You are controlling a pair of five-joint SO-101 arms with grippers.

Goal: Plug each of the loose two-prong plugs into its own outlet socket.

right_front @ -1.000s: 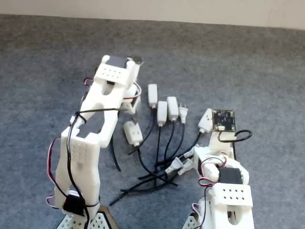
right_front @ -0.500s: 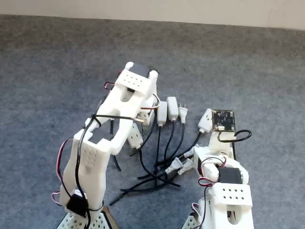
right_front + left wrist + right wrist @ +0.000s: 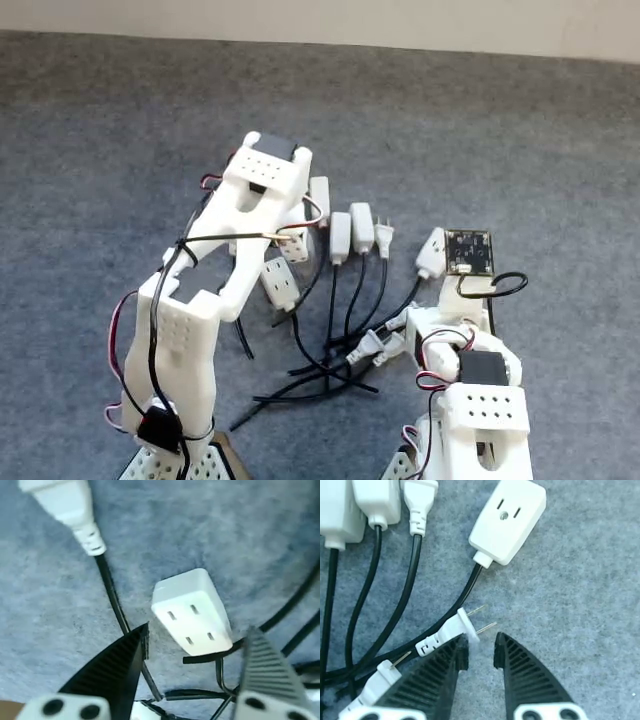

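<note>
**Left.** The left arm (image 3: 215, 280) rises from the near edge of the grey carpet (image 3: 520, 130) and leans over a white four-slot outlet socket (image 3: 279, 283). This socket lies on the carpet at the end of a black cord. In the left wrist view the left gripper (image 3: 197, 629) is spread wide and grasps nothing. The socket's slotted face shows in the gap between the two fingers, farther off. A further white connector (image 3: 320, 198) lies just beyond the arm's wrist.

**Centre.** Two white connector blocks (image 3: 340, 237) lie side by side. Just beside them lies a third plug (image 3: 384, 236), its prongs pointing away from the arms. Their black cords (image 3: 330, 320) run back toward the arms and cross in a tangle between the two bases.

**Right.** A single outlet socket (image 3: 507, 520) lies on the carpet with its slots facing up. The first loose plug (image 3: 462, 627) points its two prongs roughly toward that socket but lies apart from it. The right gripper (image 3: 481, 646) has its jaws narrowly parted, with only carpet between them. One fingertip (image 3: 461, 647) sits just beside the plug's body; contact cannot be told. A second loose plug (image 3: 377, 680) lies near the first, among the cords. The right arm (image 3: 480, 400) is folded low at the near right.
</note>
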